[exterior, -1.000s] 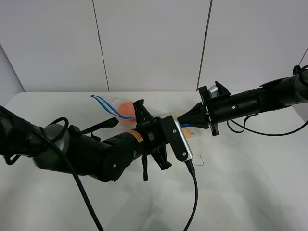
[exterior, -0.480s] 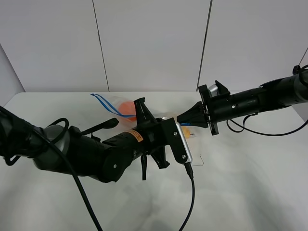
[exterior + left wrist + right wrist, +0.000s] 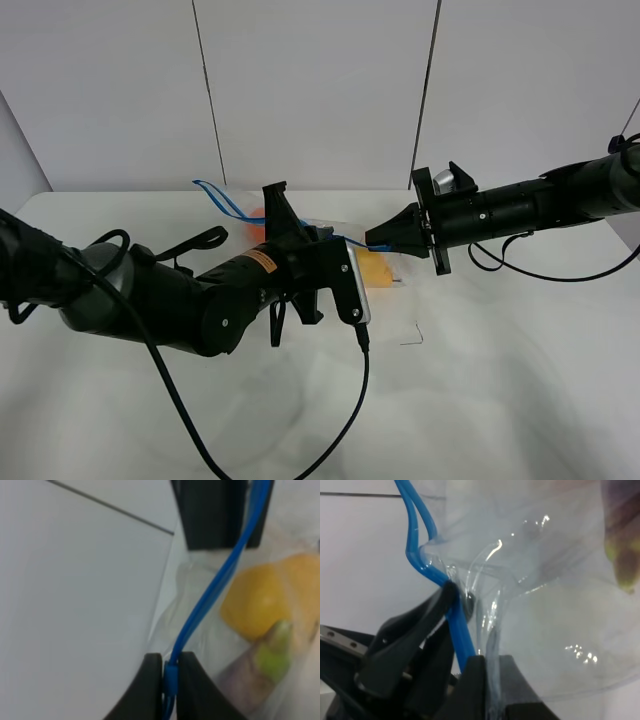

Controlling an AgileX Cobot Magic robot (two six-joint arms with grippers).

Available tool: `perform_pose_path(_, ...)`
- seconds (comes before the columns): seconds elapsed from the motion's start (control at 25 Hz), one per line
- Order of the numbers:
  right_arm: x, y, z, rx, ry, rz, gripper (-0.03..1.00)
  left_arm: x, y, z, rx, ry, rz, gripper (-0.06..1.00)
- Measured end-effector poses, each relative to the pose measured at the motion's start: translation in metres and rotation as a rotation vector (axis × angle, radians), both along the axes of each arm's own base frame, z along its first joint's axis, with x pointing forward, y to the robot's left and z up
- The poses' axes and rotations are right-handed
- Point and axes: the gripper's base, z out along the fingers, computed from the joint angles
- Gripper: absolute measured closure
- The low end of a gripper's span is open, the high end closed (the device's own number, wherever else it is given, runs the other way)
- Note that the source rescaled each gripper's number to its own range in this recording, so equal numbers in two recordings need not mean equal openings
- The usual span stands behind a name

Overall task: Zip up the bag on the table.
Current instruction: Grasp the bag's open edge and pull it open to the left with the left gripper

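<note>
The clear bag (image 3: 383, 268) hangs stretched between my two grippers above the white table (image 3: 500, 380), with orange toy produce showing through it. Its blue zipper strip (image 3: 222, 201) trails off to the back left, its two halves still apart there. My left gripper (image 3: 279, 217) is shut on the strip (image 3: 215, 580), which runs between its fingers (image 3: 150, 685). A yellow toy (image 3: 260, 600) and a purple one (image 3: 240, 675) show inside the bag. My right gripper (image 3: 375, 238) is shut on the bag's corner (image 3: 492, 645) at the zipper's end (image 3: 422, 555). The left gripper's black fingers (image 3: 415, 640) sit close by.
Grey wall panels (image 3: 320, 90) stand behind the table's far edge. A black cable (image 3: 340, 420) from the left wrist loops over the near part of the table. Another cable (image 3: 560, 275) hangs under the right arm.
My left gripper has closed fully and slid left along the blue strip, away from the right gripper. The bag's loose open end at the back left has shortened. The right gripper holds its place.
</note>
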Motion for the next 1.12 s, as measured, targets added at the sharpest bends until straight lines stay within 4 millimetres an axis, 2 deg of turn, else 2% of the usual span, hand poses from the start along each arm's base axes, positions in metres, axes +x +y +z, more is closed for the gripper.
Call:
perform_pose_path(0.28,0.000,0.000,0.000,0.002,0.006,-0.006,0.97,0.007,0.017,0.005,0.023,-0.029,0.035,0.94)
perform_pose_path(0.44,-0.001,0.000,0.001,0.008,0.009,0.005,0.97,0.008,0.037,0.010,0.033,-0.043,0.065,0.94)
perform_pose_path(0.72,-0.002,0.000,0.000,0.002,0.009,0.015,0.97,0.015,0.071,0.000,0.068,-0.016,0.148,0.94)
perform_pose_path(1.12,-0.002,0.001,0.000,0.002,0.009,0.017,0.97,0.039,0.120,0.000,0.076,-0.011,0.301,0.94)
